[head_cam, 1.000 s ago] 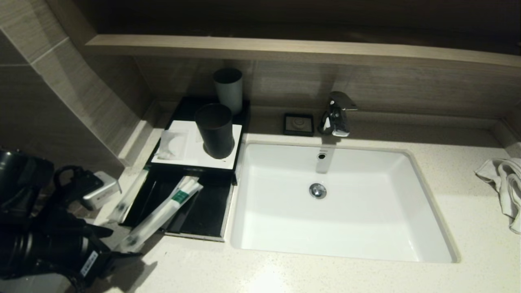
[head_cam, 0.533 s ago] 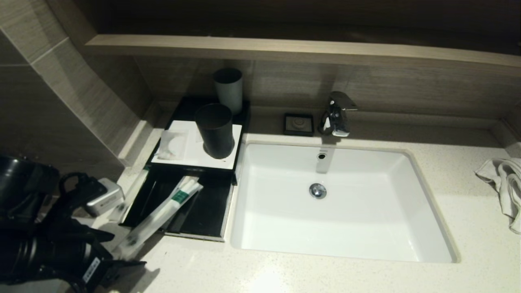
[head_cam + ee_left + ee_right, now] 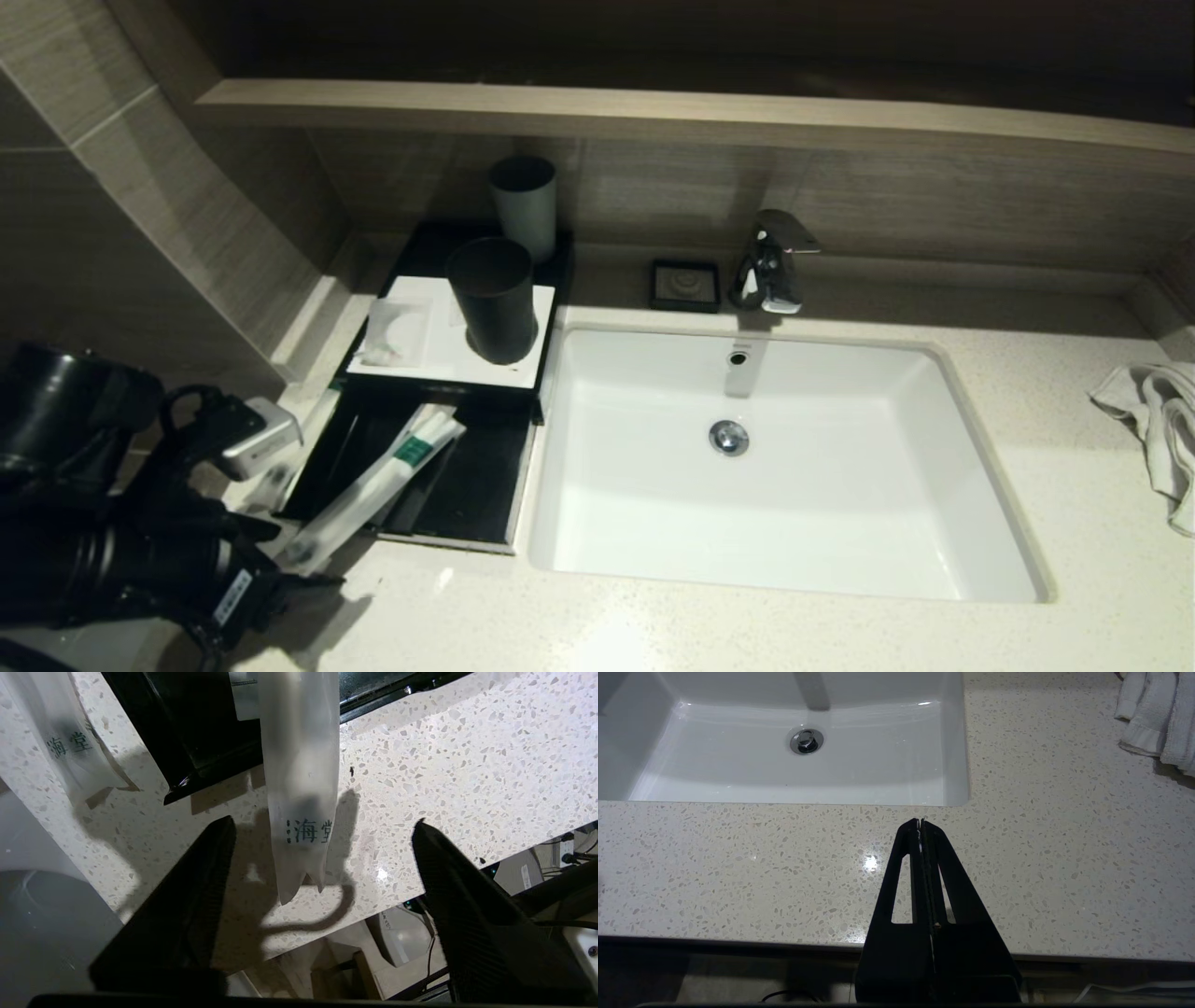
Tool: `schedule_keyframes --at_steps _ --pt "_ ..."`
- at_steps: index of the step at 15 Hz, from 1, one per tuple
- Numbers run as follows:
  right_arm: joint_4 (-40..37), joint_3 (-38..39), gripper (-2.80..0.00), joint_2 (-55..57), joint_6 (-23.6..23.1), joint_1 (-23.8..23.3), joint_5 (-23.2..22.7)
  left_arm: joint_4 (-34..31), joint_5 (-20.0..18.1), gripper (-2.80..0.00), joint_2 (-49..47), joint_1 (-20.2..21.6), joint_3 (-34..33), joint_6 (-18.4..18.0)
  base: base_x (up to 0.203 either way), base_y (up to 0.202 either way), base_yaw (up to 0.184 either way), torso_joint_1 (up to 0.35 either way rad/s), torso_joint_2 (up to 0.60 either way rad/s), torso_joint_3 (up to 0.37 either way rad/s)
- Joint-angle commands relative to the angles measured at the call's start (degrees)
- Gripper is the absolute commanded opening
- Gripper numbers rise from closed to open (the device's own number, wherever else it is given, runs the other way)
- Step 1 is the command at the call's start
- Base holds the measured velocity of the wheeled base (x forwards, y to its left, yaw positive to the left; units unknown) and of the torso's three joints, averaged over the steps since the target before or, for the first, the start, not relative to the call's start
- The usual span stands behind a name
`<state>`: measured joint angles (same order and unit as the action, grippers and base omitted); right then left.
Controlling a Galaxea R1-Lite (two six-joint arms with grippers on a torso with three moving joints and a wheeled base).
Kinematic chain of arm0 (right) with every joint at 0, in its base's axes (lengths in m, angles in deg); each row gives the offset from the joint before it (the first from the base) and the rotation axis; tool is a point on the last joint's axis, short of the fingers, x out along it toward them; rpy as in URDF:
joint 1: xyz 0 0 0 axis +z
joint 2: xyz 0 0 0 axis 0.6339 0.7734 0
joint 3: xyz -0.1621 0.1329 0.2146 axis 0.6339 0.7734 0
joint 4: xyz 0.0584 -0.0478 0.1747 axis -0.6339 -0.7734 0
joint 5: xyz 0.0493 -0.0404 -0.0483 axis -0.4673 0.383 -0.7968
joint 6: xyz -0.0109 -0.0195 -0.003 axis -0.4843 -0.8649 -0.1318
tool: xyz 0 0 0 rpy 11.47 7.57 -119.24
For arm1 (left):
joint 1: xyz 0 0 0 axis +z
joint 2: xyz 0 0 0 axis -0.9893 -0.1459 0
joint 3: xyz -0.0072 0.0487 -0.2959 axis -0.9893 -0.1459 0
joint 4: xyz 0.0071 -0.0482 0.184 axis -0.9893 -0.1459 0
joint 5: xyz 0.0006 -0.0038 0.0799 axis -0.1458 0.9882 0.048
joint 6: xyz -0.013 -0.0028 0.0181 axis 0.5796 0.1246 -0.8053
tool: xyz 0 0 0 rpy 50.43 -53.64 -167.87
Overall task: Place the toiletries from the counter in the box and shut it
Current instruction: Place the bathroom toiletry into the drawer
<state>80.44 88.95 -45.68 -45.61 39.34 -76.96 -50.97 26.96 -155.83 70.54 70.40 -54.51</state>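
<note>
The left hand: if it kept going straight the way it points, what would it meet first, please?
Probably the loose end of the long packet lying between the open left hand's fingers, though depth is unclear.

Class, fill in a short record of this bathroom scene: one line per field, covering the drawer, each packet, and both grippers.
drawer: box drawer pulled out
green-label packet: lying across drawer's front edge, one end on counter
second long packet: on counter beside drawer
square packet: on box's white top, beside dark cup
left gripper: open, straddling the green-label packet's end
right gripper: shut, empty, over counter before sink
</note>
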Motion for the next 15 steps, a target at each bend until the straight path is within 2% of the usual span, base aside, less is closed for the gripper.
schedule_keyframes --at_steps 1,11,15 --pt "0.0 0.0 -2.80 0.0 0.0 0.0 0.0 0.0 -0.1 -2.80 -0.5 0.0 0.0 -0.1 0.000 0.000 0.000 0.000 0.00 0.000" --pt "0.0 0.0 -2.80 0.0 0.0 0.0 0.0 0.0 -0.1 -2.80 -0.1 0.0 0.0 0.0 0.000 0.000 0.000 0.000 0.00 0.000" --pt "0.0 0.0 -2.80 0.0 0.0 0.0 0.0 0.0 0.1 -2.80 0.6 0.1 0.5 1.6 0.000 0.000 0.000 0.000 0.00 0.000"
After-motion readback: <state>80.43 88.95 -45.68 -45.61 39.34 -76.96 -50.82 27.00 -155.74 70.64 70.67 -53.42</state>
